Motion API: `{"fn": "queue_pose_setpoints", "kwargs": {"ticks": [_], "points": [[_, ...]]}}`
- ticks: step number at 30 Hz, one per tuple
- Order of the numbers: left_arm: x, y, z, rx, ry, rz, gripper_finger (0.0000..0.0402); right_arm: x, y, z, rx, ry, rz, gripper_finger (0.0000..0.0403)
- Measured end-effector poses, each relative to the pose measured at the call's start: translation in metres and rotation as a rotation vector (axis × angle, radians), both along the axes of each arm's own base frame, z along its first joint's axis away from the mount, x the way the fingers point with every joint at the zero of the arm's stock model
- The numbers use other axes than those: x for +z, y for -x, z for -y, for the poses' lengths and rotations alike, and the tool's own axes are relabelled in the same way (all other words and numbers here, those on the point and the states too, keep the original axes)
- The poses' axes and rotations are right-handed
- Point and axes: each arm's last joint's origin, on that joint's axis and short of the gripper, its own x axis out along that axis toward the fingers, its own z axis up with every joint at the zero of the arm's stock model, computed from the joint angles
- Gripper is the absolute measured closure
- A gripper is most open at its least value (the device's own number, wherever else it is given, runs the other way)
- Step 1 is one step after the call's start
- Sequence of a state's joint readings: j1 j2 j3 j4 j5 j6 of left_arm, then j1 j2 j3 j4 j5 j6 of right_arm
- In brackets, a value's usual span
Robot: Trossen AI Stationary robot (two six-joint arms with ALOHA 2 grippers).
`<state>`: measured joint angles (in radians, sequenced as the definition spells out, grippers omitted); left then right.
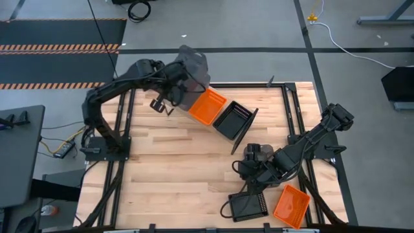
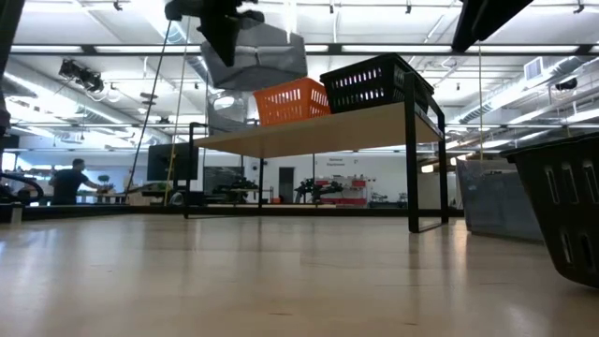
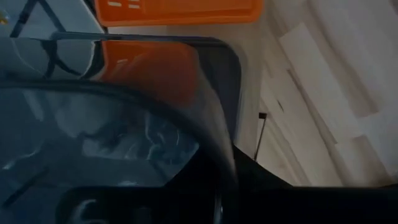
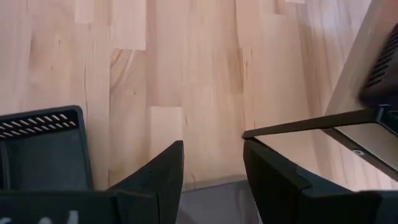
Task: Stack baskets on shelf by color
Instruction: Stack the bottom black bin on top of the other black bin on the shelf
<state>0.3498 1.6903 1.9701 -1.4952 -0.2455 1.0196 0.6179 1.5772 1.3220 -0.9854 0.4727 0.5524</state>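
Note:
My left gripper (image 2: 220,33) is at the table's far left, above the shelf (image 2: 318,131), shut on a translucent grey basket (image 1: 192,70) that fills the left wrist view (image 3: 124,137). An orange basket (image 1: 208,107) and a black slotted basket (image 1: 234,120) stand side by side on the shelf plank. My right gripper (image 4: 211,174) is open, well above the table near its near right edge. A grey rim (image 4: 214,199) shows between the fingers' bases; whether they touch it I cannot tell. A black basket (image 1: 248,206) and an orange basket (image 1: 291,206) rest on the table beside it. My left gripper holds the grey basket (image 2: 257,61) at its left side, coming from the table's left. The basket itself hides the fingers, so the kind of hold does not show. The basket is lifted clear above the shelf's left end and tilted, next to the orange basket (image 2: 292,101).
The shelf stands slanted across the table's far middle on thin black end frames (image 1: 246,133). Bare wood lies between the shelf and the near baskets. In the low view another grey basket (image 2: 496,197) and a black one (image 2: 562,215) stand at the right. A person (image 2: 73,180) is far off.

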Motion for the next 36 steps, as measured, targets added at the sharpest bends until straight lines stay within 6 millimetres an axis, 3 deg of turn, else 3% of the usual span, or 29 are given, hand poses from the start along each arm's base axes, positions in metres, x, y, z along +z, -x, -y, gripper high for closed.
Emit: {"fn": "queue_pose_setpoints", "kwargs": {"ticks": [9,36], "points": [[-0.021,-0.019,-0.014,-0.007,-0.019,-0.08,0.0386,0.0,0.006,-0.01,0.009,-0.032,0.004,0.0229],[-0.023,-0.015,-0.018,0.053,0.023,-0.093,0.0309,0.0,0.006,-0.01,-0.005,-0.041,0.007,0.0229]]}}
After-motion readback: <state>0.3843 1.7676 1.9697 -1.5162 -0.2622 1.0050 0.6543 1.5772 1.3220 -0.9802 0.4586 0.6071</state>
